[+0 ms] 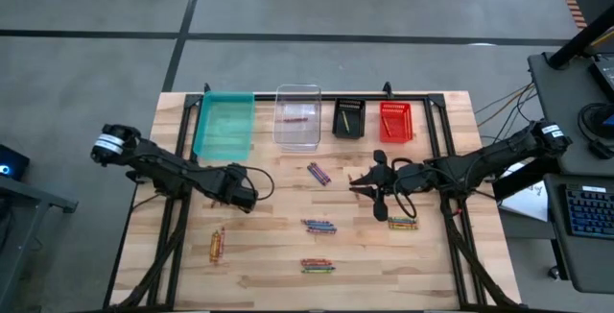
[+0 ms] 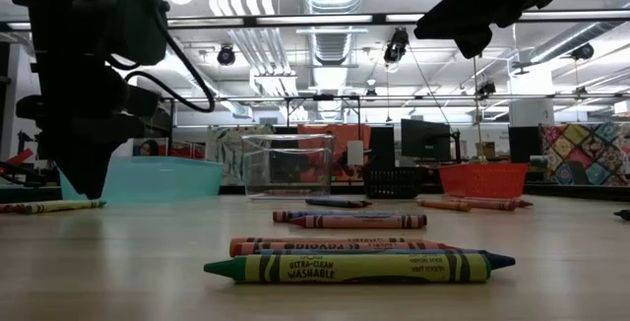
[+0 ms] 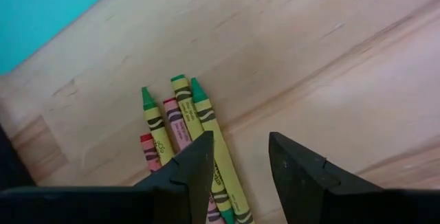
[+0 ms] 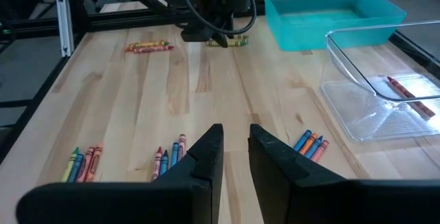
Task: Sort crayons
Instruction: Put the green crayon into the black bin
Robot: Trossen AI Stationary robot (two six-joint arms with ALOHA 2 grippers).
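Crayons lie on the wooden table in small bunches (image 1: 318, 226) (image 1: 317, 266) (image 1: 217, 244) (image 1: 403, 224) (image 1: 318, 172). One bunch of green-tipped yellow and red crayons (image 3: 180, 124) lies under my left gripper (image 3: 240, 148), which points down, open, close above the table (image 2: 87, 188). One finger (image 3: 196, 165) covers part of the left ones of these crayons; the other stands over bare wood. My right gripper (image 4: 236, 138) hovers over the table's right middle (image 1: 365, 185), narrowly open, with nothing between its fingers. My left gripper comes at the green-tipped bunch from above. One finger (image 3: 199, 157) stands over the left crayons and hides part of them. Whether it touches them, I cannot tell. The crayons lie flat on the table.
Along the far edge stand a teal bin (image 1: 225, 124), a clear bin (image 1: 297, 135) with a red crayon (image 4: 407, 95) in it, a black bin (image 1: 348, 118) and a red bin (image 1: 395, 121). Bare wood lies between the bunches.
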